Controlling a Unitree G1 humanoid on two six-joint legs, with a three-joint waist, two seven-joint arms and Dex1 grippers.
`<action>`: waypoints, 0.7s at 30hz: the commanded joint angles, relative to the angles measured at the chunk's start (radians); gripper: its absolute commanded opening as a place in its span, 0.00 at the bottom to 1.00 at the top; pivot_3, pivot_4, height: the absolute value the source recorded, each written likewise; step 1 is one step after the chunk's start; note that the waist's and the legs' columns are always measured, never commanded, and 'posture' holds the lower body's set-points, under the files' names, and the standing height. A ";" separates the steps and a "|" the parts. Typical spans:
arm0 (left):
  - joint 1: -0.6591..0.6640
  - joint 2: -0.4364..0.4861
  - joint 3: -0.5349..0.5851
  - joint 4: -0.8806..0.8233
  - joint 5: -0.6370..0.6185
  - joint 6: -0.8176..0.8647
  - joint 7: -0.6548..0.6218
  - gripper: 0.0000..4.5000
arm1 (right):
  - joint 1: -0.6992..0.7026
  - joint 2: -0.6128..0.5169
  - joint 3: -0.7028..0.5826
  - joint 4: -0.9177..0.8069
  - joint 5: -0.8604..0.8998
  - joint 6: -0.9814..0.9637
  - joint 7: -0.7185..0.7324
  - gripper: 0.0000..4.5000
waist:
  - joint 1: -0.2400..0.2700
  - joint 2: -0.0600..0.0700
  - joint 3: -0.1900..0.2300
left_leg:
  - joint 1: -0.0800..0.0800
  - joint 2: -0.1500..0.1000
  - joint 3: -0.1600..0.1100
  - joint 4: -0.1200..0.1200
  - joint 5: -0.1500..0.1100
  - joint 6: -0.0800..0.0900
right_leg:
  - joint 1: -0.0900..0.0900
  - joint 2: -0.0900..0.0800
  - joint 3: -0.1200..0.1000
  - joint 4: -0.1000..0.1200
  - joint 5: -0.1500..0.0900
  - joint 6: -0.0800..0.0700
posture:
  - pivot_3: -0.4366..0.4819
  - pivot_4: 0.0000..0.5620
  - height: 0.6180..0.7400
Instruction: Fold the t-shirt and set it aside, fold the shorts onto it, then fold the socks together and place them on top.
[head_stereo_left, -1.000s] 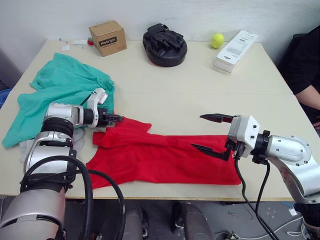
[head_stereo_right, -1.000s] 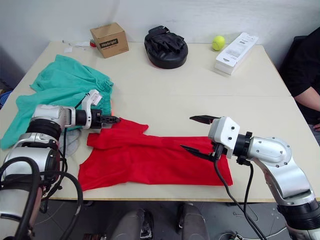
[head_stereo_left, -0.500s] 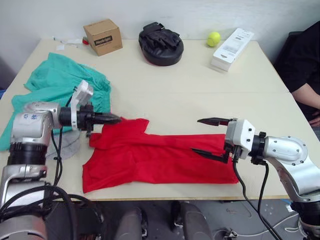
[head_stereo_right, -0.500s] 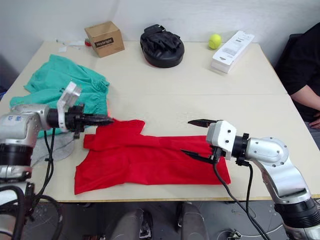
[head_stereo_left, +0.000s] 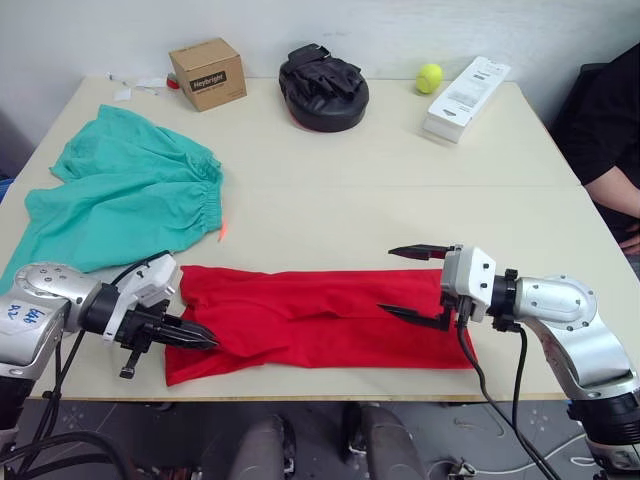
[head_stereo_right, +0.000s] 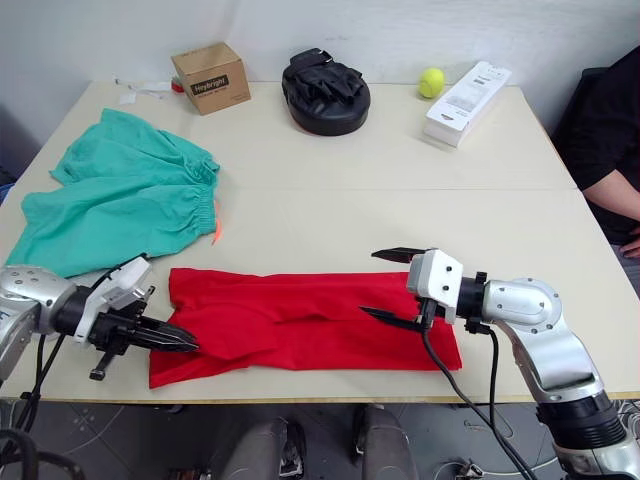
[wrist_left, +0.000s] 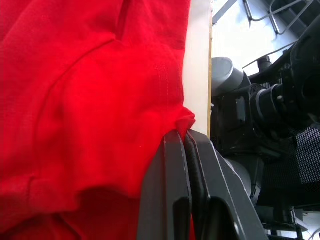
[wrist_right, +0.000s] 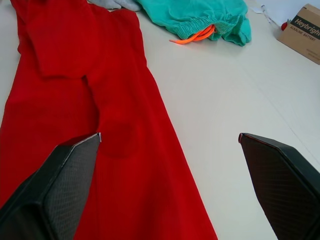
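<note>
- Where your left gripper (head_stereo_left: 200, 339) sits at the near left corner of the t-shirt (head_stereo_left: 320, 320), its fingers (wrist_left: 175, 165) are pressed together on a pinch of the red hem, right at the table's (head_stereo_left: 400, 200) front edge.
- Your right gripper (head_stereo_left: 410, 283) hovers over the t-shirt's right end with its jaws spread wide; one finger is above the cloth, the other above bare tabletop just past the far edge.
- You see the t-shirt lying as a long, narrow band across the near side of the table.
- You find the shorts (head_stereo_left: 120, 200) spread flat on the far left, apart from the t-shirt, orange drawstring (wrist_right: 197, 35) showing.
- Along the far edge stand a cardboard box (head_stereo_left: 208, 74), a black padded mitt (head_stereo_left: 322, 86), a tennis ball (head_stereo_left: 430, 78) and a white box (head_stereo_left: 466, 86).
- A person's dark sleeve (head_stereo_left: 610, 130) is at the right.
</note>
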 joint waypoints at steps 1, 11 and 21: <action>0.027 0.057 0.020 0.012 -0.008 -0.041 -0.072 0.00 | -0.017 0.012 -0.001 -0.006 -0.008 -0.029 0.004 1.00 | -0.001 0.000 0.000 | 0.000 0.000 0.000 0.000 0.000 0.000 | 0.000 0.000 0.000 0.000 0.000 0.000 | 0.48 0.27 1.00; 0.130 0.069 0.014 -0.058 -0.047 -0.044 -0.020 0.00 | -0.011 0.011 -0.003 -0.002 -0.012 -0.031 0.010 1.00 | 0.000 0.001 0.000 | 0.000 0.000 0.000 -0.002 0.000 0.000 | 0.000 0.000 0.000 -0.002 0.000 0.000 | 0.48 0.27 1.00; 0.087 0.094 0.146 0.007 -0.181 0.155 0.005 0.44 | -0.072 0.047 0.003 -0.006 0.029 0.102 -0.023 1.00 | -0.001 0.001 0.000 | 0.000 0.000 0.000 -0.003 0.000 0.000 | -0.001 0.000 0.000 -0.001 0.000 0.000 | 0.48 0.27 1.00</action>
